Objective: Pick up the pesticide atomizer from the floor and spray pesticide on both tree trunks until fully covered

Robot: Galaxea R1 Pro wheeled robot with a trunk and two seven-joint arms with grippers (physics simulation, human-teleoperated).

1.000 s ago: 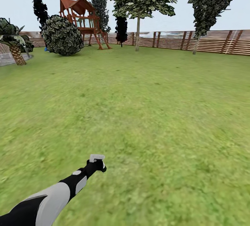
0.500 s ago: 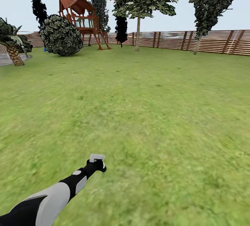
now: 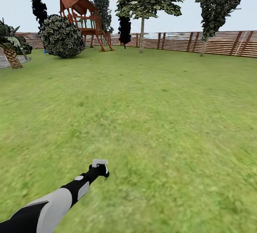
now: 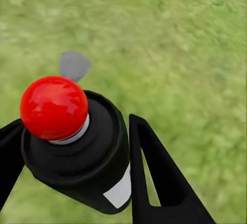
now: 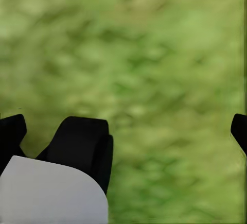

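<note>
With the spray bottle (image 4: pixel 82 152) already clamped in the left gripper (image 4: pixel 77 157), both trees (image 3: pixel 142 29) by the fence (image 3: pixel 214 41) remain unsprayed; right gripper's (image 5: pixel 123 126) fingers spread apart.

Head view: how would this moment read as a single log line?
left gripper: shut on pesticide atomizer | floor: grass | trees: far, by fence

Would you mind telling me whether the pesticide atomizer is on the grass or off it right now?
Off it: the left gripper holds the pesticide atomizer between its jaws, above the grass.
</note>
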